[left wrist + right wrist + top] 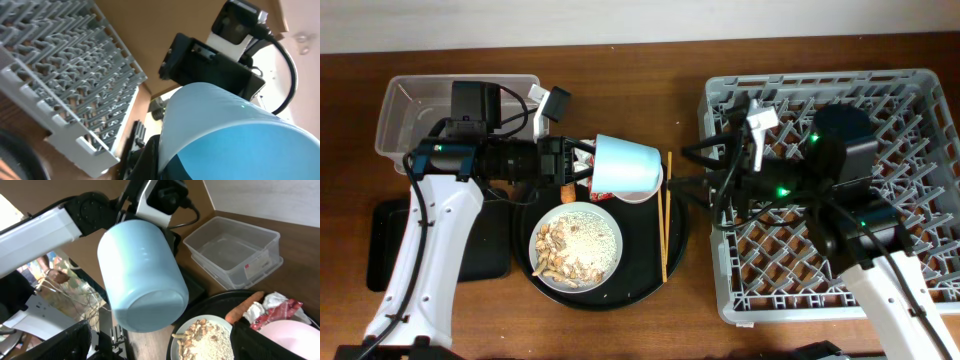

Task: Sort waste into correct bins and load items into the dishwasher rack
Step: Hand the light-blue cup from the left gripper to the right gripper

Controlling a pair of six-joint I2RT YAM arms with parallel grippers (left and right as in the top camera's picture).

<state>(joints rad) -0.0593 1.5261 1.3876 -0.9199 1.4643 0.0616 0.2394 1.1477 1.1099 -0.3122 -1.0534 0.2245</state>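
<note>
My left gripper (582, 160) is shut on the rim of the light-blue cup (625, 165) and holds it tipped on its side above the round black tray. The cup fills the left wrist view (225, 130) and hangs in the right wrist view (142, 275). My right gripper (695, 172) is open and empty, reaching left from the dishwasher rack (920, 100) towards the cup. A plate (542, 262) holds beige food scraps (212, 340). The carrot (242, 309) and red-and-white wrappers (277, 309) lie beside the white bowl (642, 195). Chopsticks (665, 225) lie on the tray's right.
The round black tray (650, 280) holds the plate, bowl and waste. The clear tub (410, 105) stands at the back left, also in the right wrist view (235, 250). The shallow black tray (385, 245) lies under my left arm. The rack (60, 75) takes up the right side.
</note>
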